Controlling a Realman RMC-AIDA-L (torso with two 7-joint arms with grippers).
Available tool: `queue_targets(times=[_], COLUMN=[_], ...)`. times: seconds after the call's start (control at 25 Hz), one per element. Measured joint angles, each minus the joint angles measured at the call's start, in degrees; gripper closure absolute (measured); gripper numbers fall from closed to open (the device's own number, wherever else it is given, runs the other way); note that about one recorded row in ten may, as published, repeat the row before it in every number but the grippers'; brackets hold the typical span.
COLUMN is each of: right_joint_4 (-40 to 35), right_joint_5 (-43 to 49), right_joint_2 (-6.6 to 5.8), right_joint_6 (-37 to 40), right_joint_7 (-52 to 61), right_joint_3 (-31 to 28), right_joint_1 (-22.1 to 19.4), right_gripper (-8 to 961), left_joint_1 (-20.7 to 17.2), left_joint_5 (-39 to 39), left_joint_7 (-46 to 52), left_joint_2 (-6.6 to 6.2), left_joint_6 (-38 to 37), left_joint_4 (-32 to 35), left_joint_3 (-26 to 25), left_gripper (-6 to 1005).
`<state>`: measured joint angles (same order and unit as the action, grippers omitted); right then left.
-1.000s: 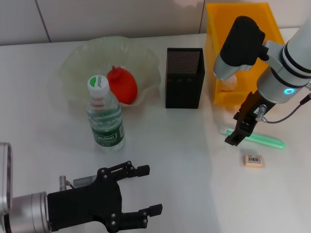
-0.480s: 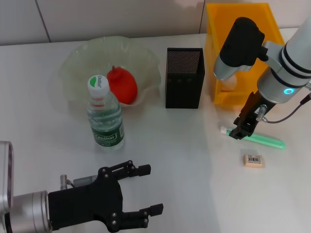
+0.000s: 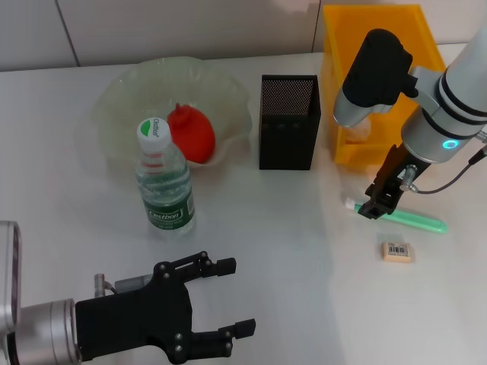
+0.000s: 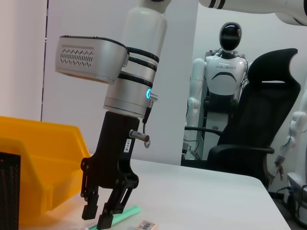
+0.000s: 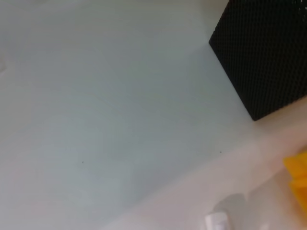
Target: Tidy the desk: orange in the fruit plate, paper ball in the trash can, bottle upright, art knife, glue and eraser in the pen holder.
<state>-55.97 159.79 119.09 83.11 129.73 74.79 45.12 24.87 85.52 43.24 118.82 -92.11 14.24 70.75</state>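
My right gripper hangs part open right at the white end of the green art knife, which lies flat on the table; the left wrist view shows its fingers straddling that knife. A beige eraser lies just in front of the knife. The black mesh pen holder stands mid-table. The orange sits in the translucent fruit plate. The bottle stands upright. A pale paper ball shows inside the yellow trash can. The glue is out of view. My left gripper rests open near the front edge.
The right wrist view shows bare table, a corner of the pen holder and the knife's white tip. Beyond the table, an office chair and a humanoid robot stand in the background.
My right gripper has shifted a little, onto the knife's white end, then held there. The knife, the eraser and the left arm have not moved.
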Motion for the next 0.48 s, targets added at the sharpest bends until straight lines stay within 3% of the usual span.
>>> queue_targets(times=[0.48], right_joint_4=[3.08], right_joint_5=[0.01], right_joint_2=[-0.02], right_joint_6=[-1.82], right_joint_7=[-0.1], right_joint_3=[0.12], right_joint_1=[0.94], right_gripper=[627], left_joint_1=[0.0], left_joint_5=[0.0], left_joint_7=[0.36], left_joint_2=[0.0], left_joint_6=[0.01], left_joint_4=[0.0], left_joint_3=[0.0], left_gripper=[186])
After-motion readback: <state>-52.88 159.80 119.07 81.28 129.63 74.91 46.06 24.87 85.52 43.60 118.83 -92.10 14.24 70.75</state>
